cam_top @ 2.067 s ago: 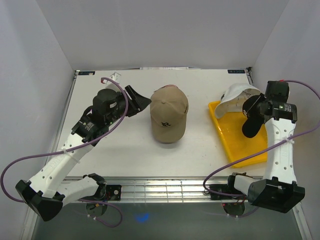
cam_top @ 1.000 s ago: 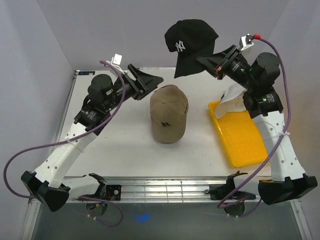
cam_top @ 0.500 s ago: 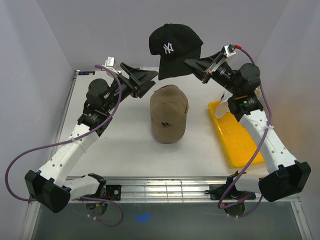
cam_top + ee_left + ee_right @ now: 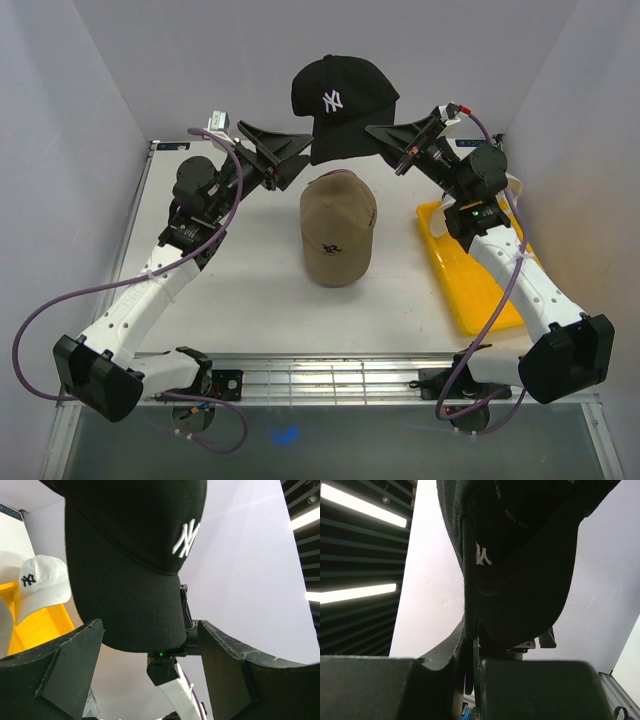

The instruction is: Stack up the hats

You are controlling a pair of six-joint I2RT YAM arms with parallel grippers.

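Over on my left, my left gripper [image 4: 303, 158] is up off the tabletop [image 4: 240, 290] with its fingers spread wide, holding nothing. It points at the black NY cap [image 4: 340, 100], and from the left wrist view the brim hangs right between those open fingers. I reckon that's a second hand made ready to steady the cap before it goes down.

Centre stage, the black cap hangs in the air, directly above the tan cap [image 4: 338, 230], which sits crown-up on the tabletop. That looks like the stacking target.

On my right, my right gripper [image 4: 374, 131] is pressed together, pinching the black cap's lower edge, so the cap dangles from that one thin grip.

Far right, the white NY cap [image 4: 40, 582] rests in the yellow tray [image 4: 480, 290], mostly hidden behind my right arm from above. A dark sliver peeks out at the tan cap's far rim. It may be another cap underneath, but I can't tell.
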